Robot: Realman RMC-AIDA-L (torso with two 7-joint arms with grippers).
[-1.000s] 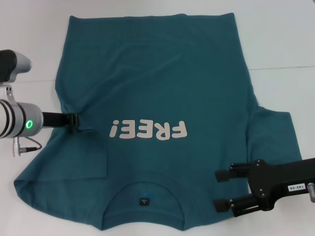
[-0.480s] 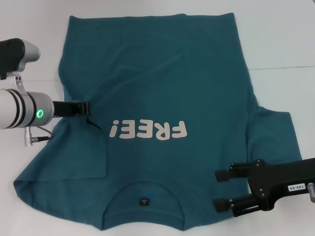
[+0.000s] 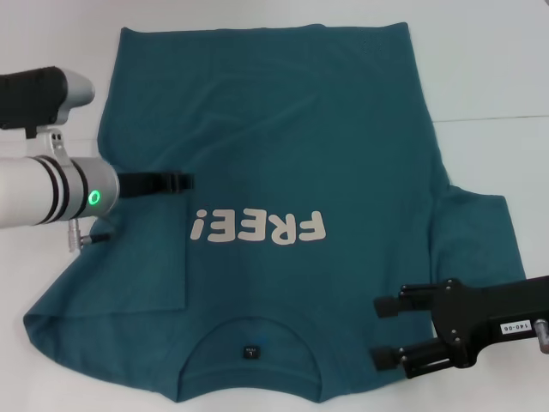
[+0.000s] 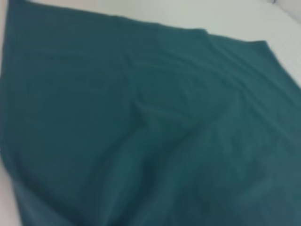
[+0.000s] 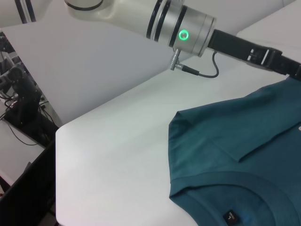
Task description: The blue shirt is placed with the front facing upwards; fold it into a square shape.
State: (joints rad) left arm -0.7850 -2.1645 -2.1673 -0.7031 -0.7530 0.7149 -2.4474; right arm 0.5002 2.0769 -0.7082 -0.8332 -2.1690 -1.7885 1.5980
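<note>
Right gripper sits nearest the robot, low over the shirt's right shoulder area, its two black fingers spread wide apart and holding nothing. It hangs just beside the collar, with the right sleeve spreading out beyond it.

Under it lies the large dark teal-blue short-sleeved cotton T-shirt, front up on the white table, its collar toward the robot and its hem at the far edge. A small dark tag shows inside the round neckline. White "FREE!" lettering runs across the chest, reading upside down from the head view.

Over on the left, the sleeve is folded in over the body, making a straight vertical crease beside the lettering. Left gripper reaches in from the left side, low on the cloth just above that crease; whether it pinches the fabric, I cannot tell. A green ring light glows on its silver wrist. Left wrist view shows only rumpled teal fabric up close, with gentle wrinkles running toward the far hem.
</note>
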